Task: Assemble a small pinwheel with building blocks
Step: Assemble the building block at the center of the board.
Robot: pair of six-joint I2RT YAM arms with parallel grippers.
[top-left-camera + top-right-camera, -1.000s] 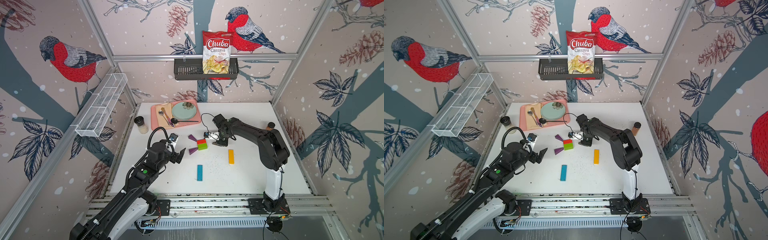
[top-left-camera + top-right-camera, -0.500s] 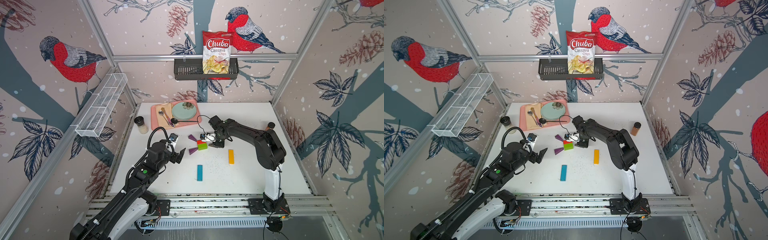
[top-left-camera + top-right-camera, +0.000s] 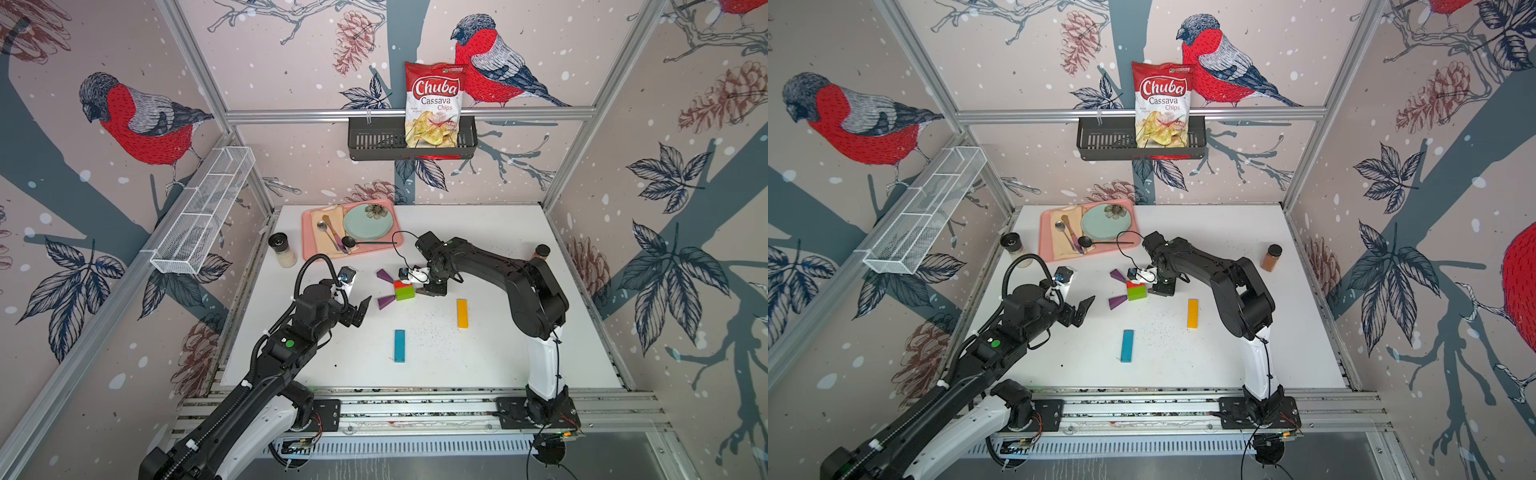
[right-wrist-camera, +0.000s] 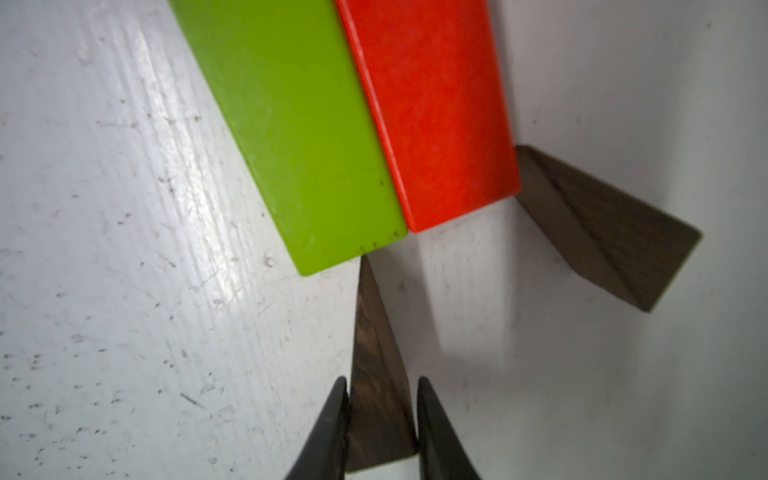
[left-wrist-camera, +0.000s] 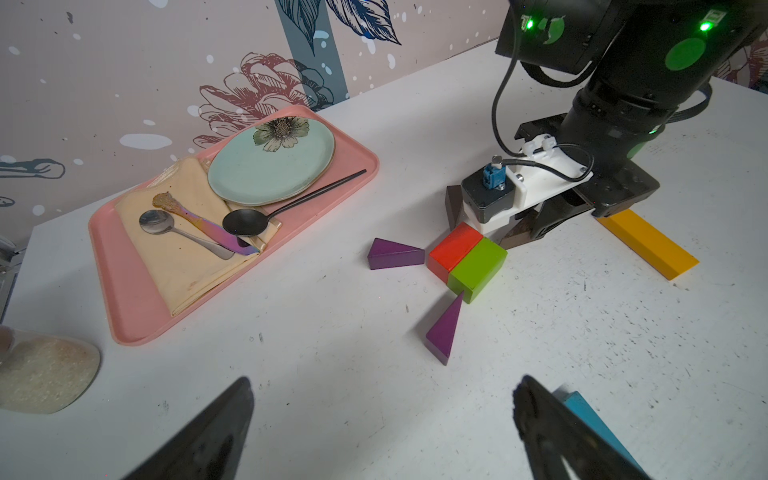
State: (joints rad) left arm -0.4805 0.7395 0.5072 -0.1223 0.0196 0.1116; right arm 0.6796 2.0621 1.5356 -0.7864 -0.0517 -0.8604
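In both top views a white wire-mesh basket [image 3: 203, 210] hangs on the wall at the left of the frame. Right of it, on the white tabletop [image 3: 498, 353], stand a black-lidded glass jar of pale grains [image 3: 283, 251] and a pink plastic tray [image 3: 308, 243] carrying a pale green plate [image 3: 365, 224]. Below them, left of centre, the left gripper [image 3: 360, 311] hovers over bare table, its jaws wide apart and holding nothing.

At the centre of the frame lies the unfinished pinwheel. Its hub is a red wooden cuboid [image 3: 400, 285] and a green wooden cuboid [image 3: 406, 293], touching side by side. One purple wooden wedge [image 3: 384, 274] lies upper left of the hub with its tip at the red cuboid. A second purple wedge [image 3: 386, 302] lies lower left with its tip at the green one.

Just right of the hub, the right gripper [image 4: 381, 380] is clamped on a dark brown wooden wedge [image 4: 374, 332] whose tip meets the green cuboid's corner. Another dark brown wedge [image 4: 602, 232] touches a corner of the red cuboid.

A long blue wooden bar [image 3: 400, 345] lies apart at lower centre. A long yellow wooden bar [image 3: 462, 313] lies right of centre. A black-lidded brown spice jar [image 3: 1271, 257] stands near the table's right edge.
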